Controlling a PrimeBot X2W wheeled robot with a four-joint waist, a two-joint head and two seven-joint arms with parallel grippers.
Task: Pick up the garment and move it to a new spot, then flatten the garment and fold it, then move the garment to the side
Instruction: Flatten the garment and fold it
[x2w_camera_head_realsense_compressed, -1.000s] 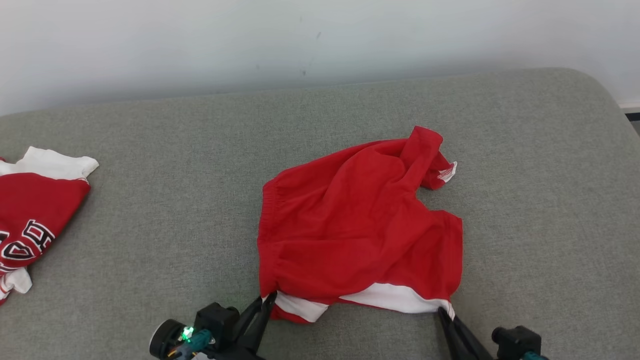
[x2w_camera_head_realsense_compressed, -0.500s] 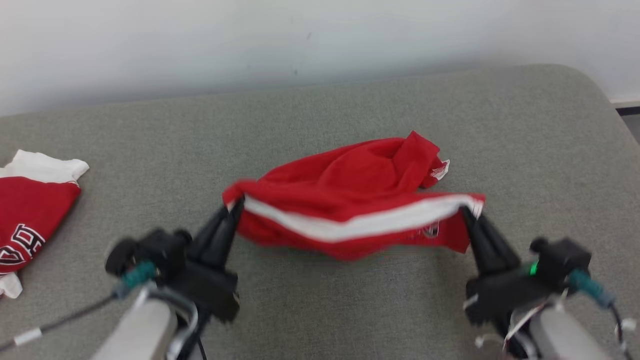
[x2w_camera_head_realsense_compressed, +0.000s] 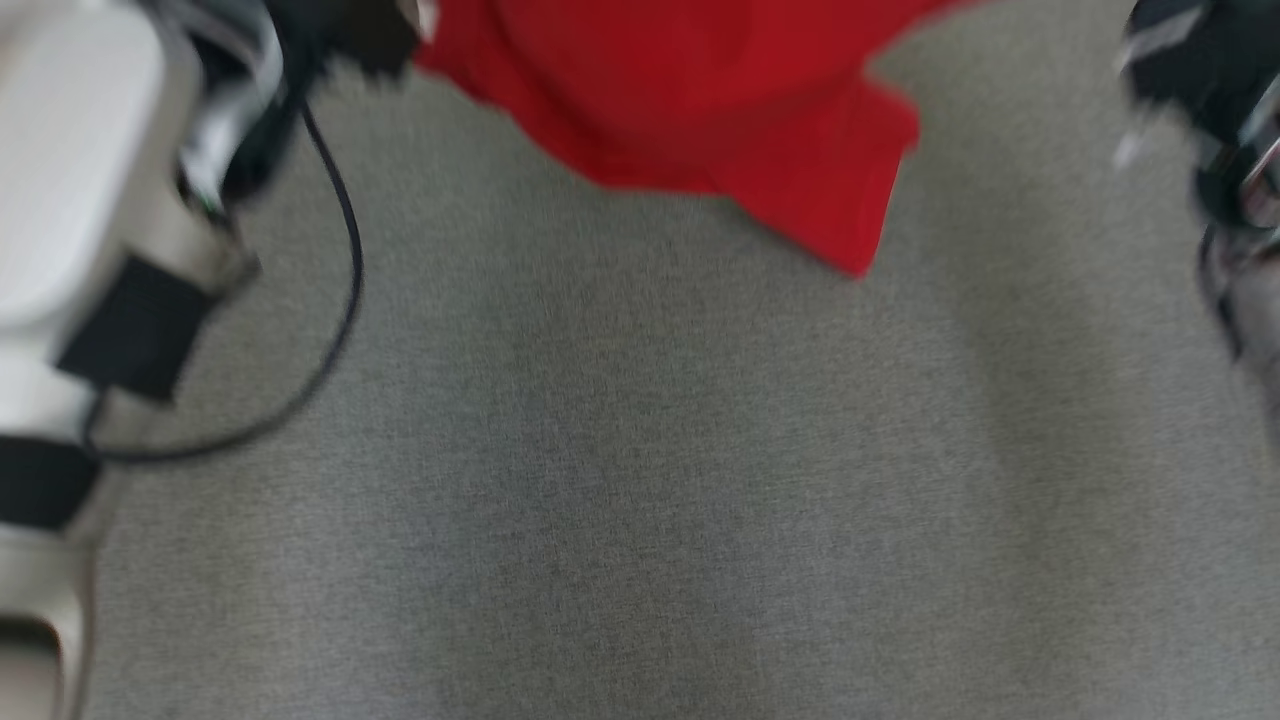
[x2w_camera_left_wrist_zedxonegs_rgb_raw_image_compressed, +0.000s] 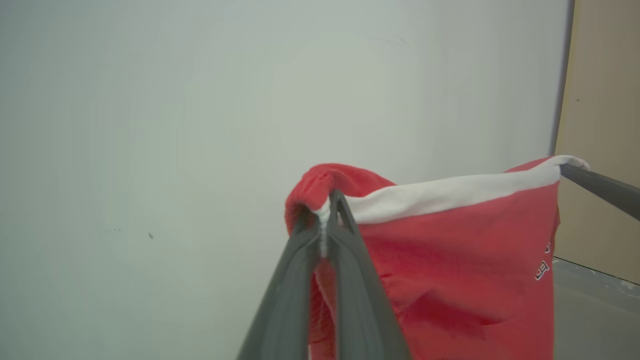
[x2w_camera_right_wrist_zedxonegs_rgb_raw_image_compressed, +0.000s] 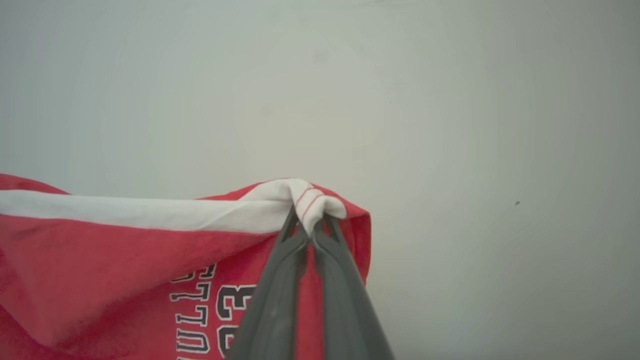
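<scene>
Pale forearm (x2w_camera_head_realsense_compressed: 60, 150), black cable (x2w_camera_head_realsense_compressed: 357, 270) (looping); left tool fingers (x2w_camera_left_wrist_zedxonegs_rgb_raw_image_compressed: 285, 310) dark grey, tapered.

Grey upholstered cushion surface (x2w_camera_head_realsense_compressed: 640, 480), seen from above through motion blur; woven covering fine-grained and uniform in colour.

Soft cloth garment (x2w_camera_left_wrist_zedxonegs_rgb_raw_image_compressed: 450, 260) (matt fingers (x2w_camera_left_wrist_zedxonegs_rgb_raw_image_compressed: 360, 310))

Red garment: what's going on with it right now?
Both arms hold the red garment up by its white band. The left gripper is shut on one end and the right gripper on the other, the band stretched between them before the pale wall. The rest hangs over the grey cushion; the head view is blurred. Flattening and folding are not yet done.
</scene>
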